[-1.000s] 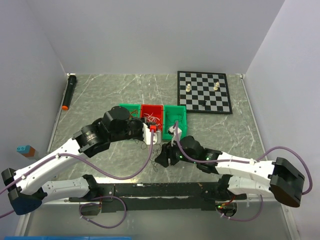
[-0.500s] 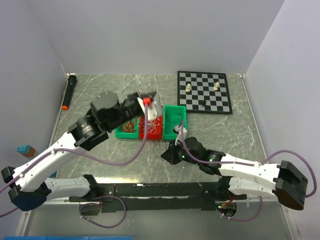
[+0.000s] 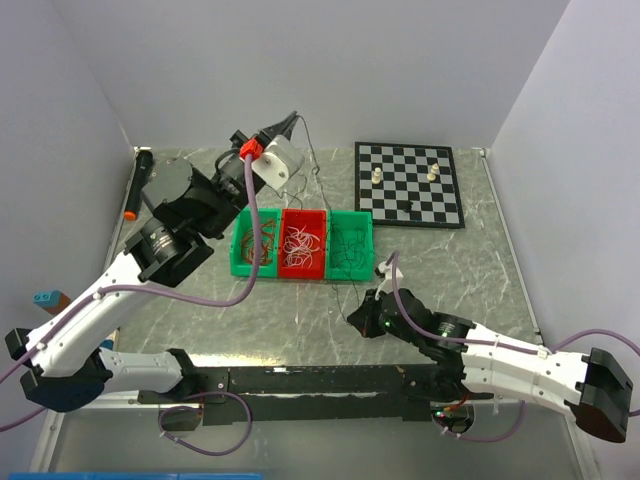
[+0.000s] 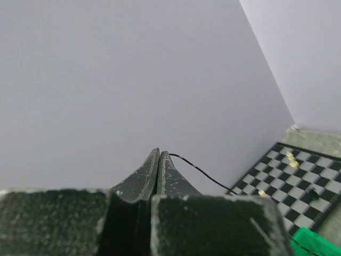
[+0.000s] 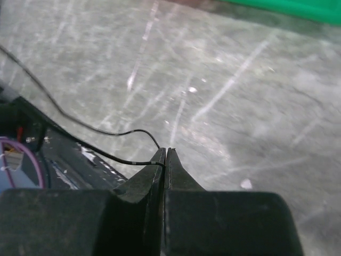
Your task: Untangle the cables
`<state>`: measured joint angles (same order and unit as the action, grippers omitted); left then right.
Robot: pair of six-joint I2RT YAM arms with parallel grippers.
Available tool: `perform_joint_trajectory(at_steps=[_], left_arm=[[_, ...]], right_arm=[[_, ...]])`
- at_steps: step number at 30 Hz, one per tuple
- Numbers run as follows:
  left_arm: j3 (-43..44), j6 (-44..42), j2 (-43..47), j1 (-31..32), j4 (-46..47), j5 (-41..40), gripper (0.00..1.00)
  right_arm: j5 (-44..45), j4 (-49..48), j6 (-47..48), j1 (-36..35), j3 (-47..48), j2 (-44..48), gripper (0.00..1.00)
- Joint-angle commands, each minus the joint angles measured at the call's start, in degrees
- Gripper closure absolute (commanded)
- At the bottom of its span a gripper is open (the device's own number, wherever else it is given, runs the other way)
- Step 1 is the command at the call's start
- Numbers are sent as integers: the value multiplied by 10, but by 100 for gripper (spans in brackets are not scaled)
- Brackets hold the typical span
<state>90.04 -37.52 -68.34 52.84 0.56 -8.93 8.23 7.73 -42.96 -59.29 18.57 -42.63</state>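
your left gripper [image 3: 291, 120], jaws shut on a thin black wire [image 4: 198, 170], has risen high. your right gripper [image 3: 355, 322], pinched tight on black wire too, has backed off. in my judgement the black wires are being pulled apart between the two grippers, over the right-hand green plastic bin [image 3: 352, 213].

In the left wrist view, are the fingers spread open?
No, the fingers are pressed together, with a thin black cable running out from between their tips.
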Motion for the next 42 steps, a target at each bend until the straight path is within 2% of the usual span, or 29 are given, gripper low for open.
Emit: perform_joint_trajectory(at_steps=[1, 8, 17, 22, 25, 27, 32, 36, 42], left_arm=[[48, -50, -15, -3, 122, -43, 99], [177, -196, -91, -8, 224, -68, 99], [345, -201, -174, -69, 238, -58, 99], [299, -197, -161, -70, 265, -30, 99], [289, -150, -149, -70, 194, -10, 99], [244, -107, -127, -71, 156, 20, 99], [129, 1, -101, -68, 103, 66, 99], [59, 75, -106, -63, 94, 80, 99], [-3, 153, -146, -62, 110, 102, 99]], right_arm=[[19, 60, -42, -4, -11, 1, 100], [24, 107, -96, -6, -21, -19, 100], [31, 138, -115, -7, -13, -52, 100], [38, 144, -126, -9, -16, -41, 100], [43, 145, -120, -11, -14, -3, 100], [52, 144, -95, -11, 2, 41, 100], [132, 220, -17, -11, 125, 104, 100], [187, 261, 28, -11, 214, 112, 100], [241, 296, 67, -11, 277, 125, 100]])
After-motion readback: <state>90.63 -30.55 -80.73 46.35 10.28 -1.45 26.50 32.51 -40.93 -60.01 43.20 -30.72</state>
